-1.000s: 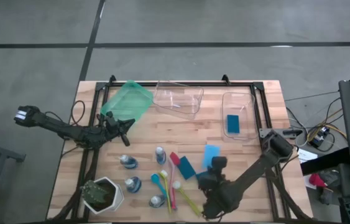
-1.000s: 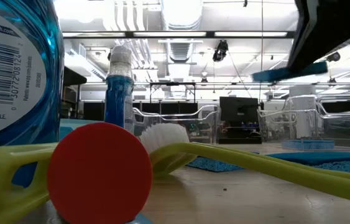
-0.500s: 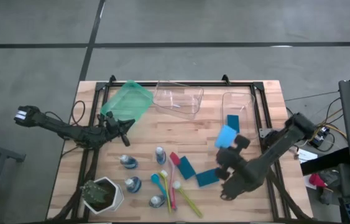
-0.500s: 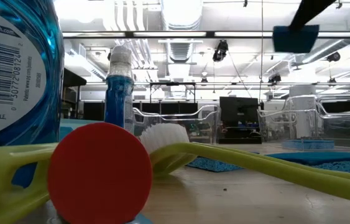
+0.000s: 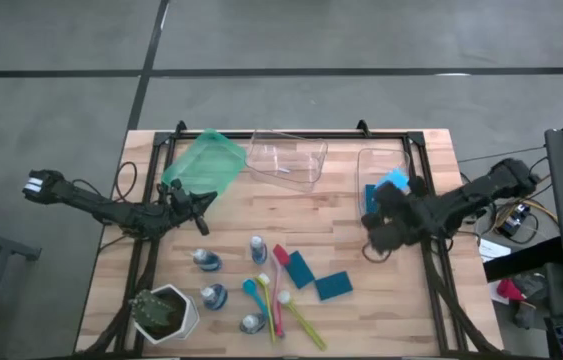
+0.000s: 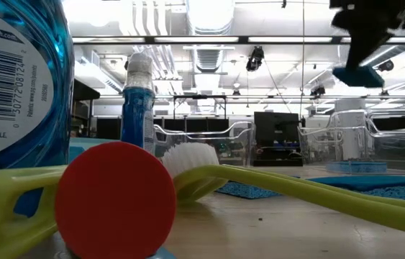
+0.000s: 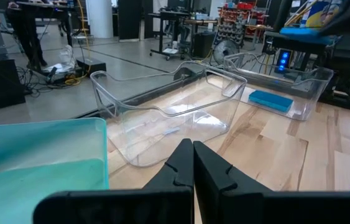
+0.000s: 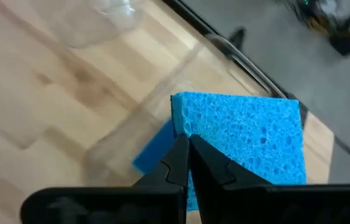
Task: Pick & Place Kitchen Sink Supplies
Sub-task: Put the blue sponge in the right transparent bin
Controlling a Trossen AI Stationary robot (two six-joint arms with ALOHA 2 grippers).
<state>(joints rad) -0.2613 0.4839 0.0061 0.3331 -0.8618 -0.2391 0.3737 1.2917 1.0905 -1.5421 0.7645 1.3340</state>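
Right end effector [image 5: 393, 200] clenched on one edge of a blue sponge [image 8: 243, 134], seemingly soft and light, above the counter's far-right clear bin [image 5: 398, 157].

Wooden table [image 5: 381, 290] w/ a black frame [image 5: 291, 133] along its far edge. Green bin [image 5: 204, 162] tilted at far left, clear bin [image 5: 287, 158] beside it, another clear bin [image 5: 381, 160] far right. White pot w/ green plant [image 5: 165, 312] at near left corner.

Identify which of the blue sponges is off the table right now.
The light blue sponge pinched in the right gripper, above the clear bin; the others lie flat.
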